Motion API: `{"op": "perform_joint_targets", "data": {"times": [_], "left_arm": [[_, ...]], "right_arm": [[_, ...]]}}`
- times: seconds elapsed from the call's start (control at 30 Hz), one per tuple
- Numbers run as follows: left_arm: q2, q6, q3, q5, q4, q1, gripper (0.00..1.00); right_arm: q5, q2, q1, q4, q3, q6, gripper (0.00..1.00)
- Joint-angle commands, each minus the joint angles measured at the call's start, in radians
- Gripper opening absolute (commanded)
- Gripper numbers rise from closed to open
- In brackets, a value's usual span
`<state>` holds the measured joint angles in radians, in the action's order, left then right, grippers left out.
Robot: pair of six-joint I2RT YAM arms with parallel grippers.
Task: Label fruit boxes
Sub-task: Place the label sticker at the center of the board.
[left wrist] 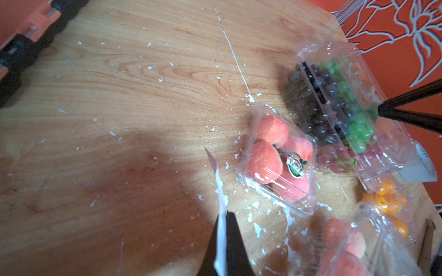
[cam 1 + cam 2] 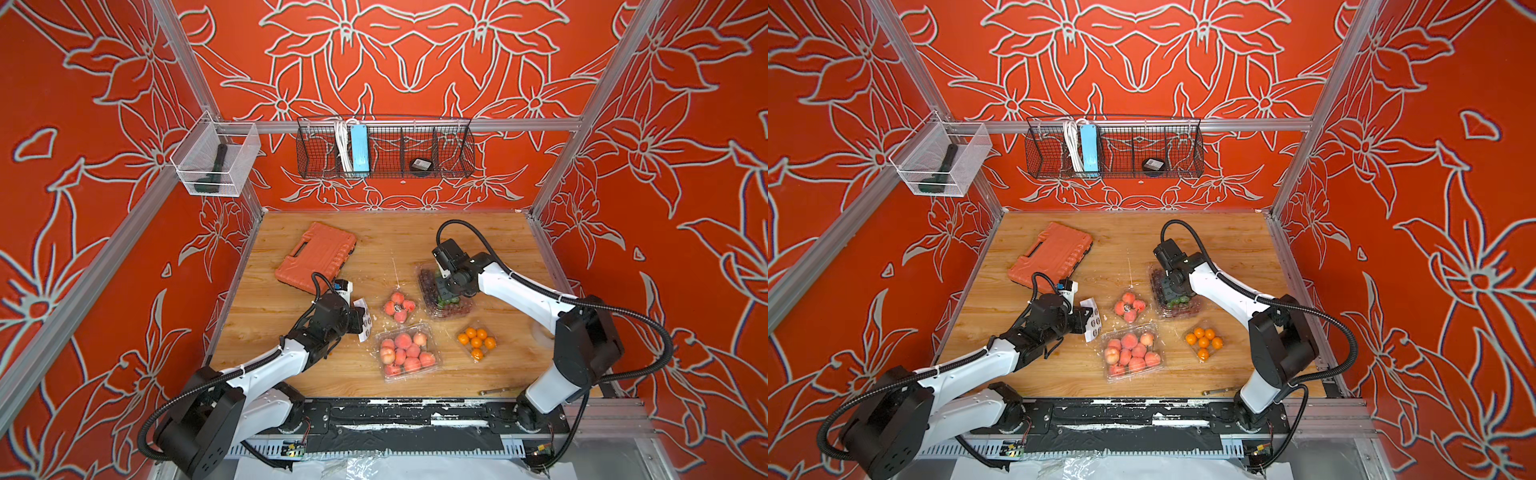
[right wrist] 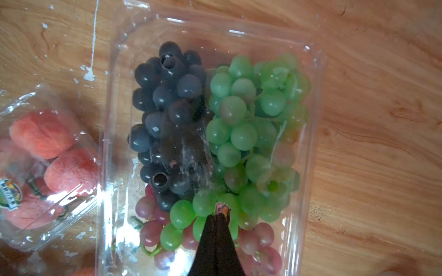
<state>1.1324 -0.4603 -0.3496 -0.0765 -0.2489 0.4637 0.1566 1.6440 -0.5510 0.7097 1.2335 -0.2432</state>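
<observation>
**Sticker sheet gripped, grape box under the right tool**

The left gripper (image 1: 223, 215) is closed on the white sticker sheet (image 1: 218, 188), which is held edge-on above the table (image 2: 374, 245) beside the small peach box (image 2: 400, 306). The right gripper (image 3: 218, 213) is pinched shut on a small sticker (image 3: 221, 208) directly over the lid of the grape box (image 3: 239, 107). Nearer the robot, the large peach box (image 2: 407, 353) and the orange box (image 2: 477, 343) are set apart from each other. The tool case (image 2: 316, 259) is seen far left.

Bright, even light. In the left wrist view a dark shadow lies on the table (image 1: 119, 83) beside the small peach box (image 1: 277, 160); its lid shines, and the big peach box (image 1: 344, 248) nearby is blurry.
</observation>
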Motion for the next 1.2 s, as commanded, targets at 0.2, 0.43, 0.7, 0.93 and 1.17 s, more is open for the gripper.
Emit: {"op": "perform_joint_targets", "data": {"times": [0.2,0.43,0.7,0.93,1.17], "left_arm": [[0.035,-0.027,-0.034,0.097,0.019,-0.008,0.22],[0.041,-0.021,-0.033,0.119,0.029,-0.021,0.36],[0.001,-0.022,-0.040,0.157,0.069,-0.032,0.73],[-0.071,-0.043,-0.034,0.223,0.121,-0.033,0.93],[-0.173,-0.047,-0.015,0.242,0.154,-0.033,0.99]], "right_arm": [[-0.109,0.015,0.026,-0.005,0.017,-0.013,0.26],[-0.118,0.011,0.035,-0.018,0.006,-0.023,0.40],[-0.172,-0.100,0.051,-0.114,-0.068,-0.034,0.50],[-0.142,-0.196,0.053,-0.142,-0.128,-0.054,0.29],[-0.142,-0.100,0.053,-0.119,-0.098,-0.044,0.06]]}}
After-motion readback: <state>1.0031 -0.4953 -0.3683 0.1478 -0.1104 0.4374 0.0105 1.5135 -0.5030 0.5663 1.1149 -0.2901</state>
